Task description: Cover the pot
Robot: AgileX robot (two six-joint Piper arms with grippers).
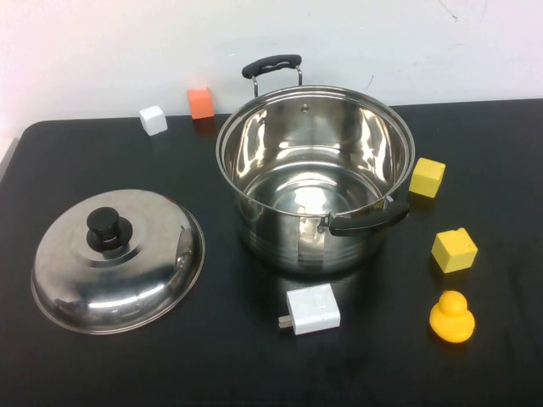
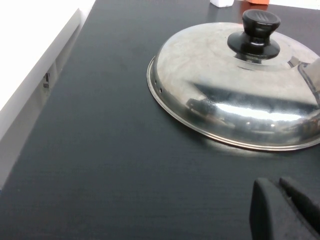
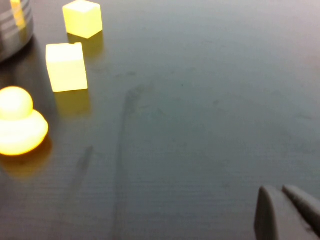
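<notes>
Plainly, left gripper (image 2: 286,210) by lid (image 2: 220,95) rim; right gripper (image 3: 287,215) over open table (image 3: 200,100).

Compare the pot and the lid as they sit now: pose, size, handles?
The pot stands upright and open at mid-table, empty inside; the lid lies dome-up on the table to its left, apart from it. The pot is deep, the lid shallow. The pot has two black side handles, the lid one black knob. Both are shiny steel. The left gripper is near the lid; the right gripper is above bare table.

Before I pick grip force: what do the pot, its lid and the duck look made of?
Pot: polished steel, mirror reflections. Lid: same shiny metal; black knob likely plastic. Duck: matte yellow, probably rubber or plastic. Left tool near the lid, right tool over bare table.
</notes>
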